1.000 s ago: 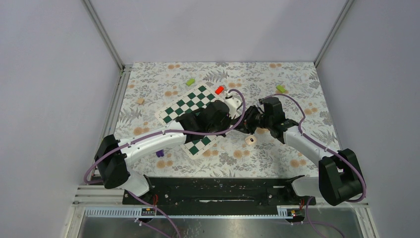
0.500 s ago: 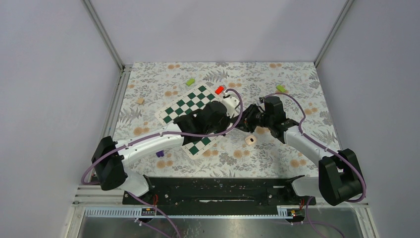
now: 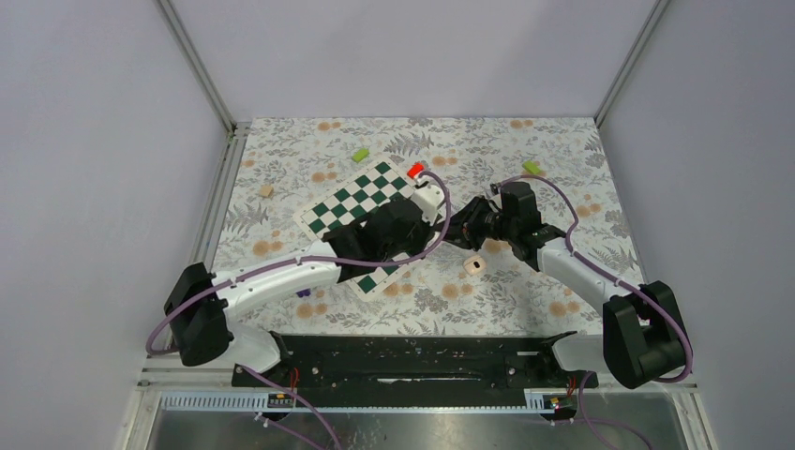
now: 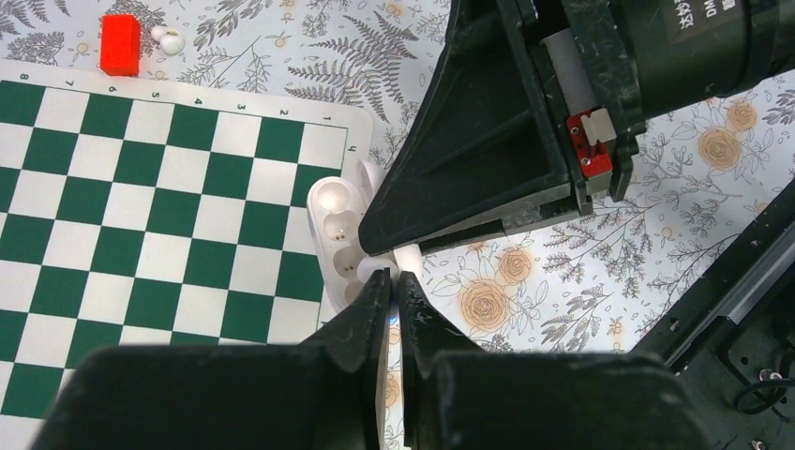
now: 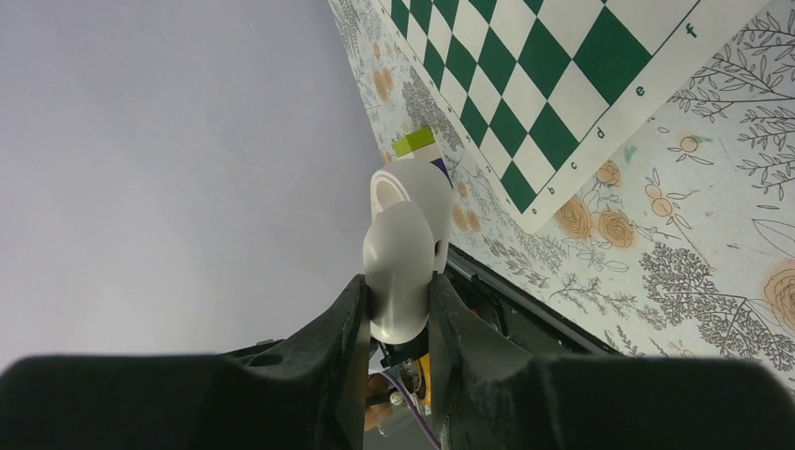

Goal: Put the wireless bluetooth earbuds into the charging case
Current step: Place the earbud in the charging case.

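Observation:
My right gripper (image 5: pixel 396 281) is shut on a white charging case (image 5: pixel 403 234) and holds it above the table. In the left wrist view the case (image 4: pixel 328 217) is open, with two empty sockets showing, at the chessboard's edge. My left gripper (image 4: pixel 395 281) is shut on a small white earbud (image 4: pixel 406 260), with its tips right at the case's near end. In the top view both grippers meet at mid-table, left (image 3: pixel 446 234) and right (image 3: pixel 467 229), and hide the case. Another small white piece (image 4: pixel 169 39) lies by the red block.
A beige rounded piece with a dark hollow (image 3: pixel 473 265) lies on the cloth just in front of the grippers. The chessboard (image 3: pixel 352 202) lies left of centre. Around it are a red block (image 3: pixel 415 171), green blocks (image 3: pixel 360 154) (image 3: pixel 532 168), a tan block (image 3: pixel 266 190) and a purple piece (image 3: pixel 303 292).
The left arm's shoulder and elbow have swung left and its wrist has shifted a little. The right gripper with the case has edged left towards it.

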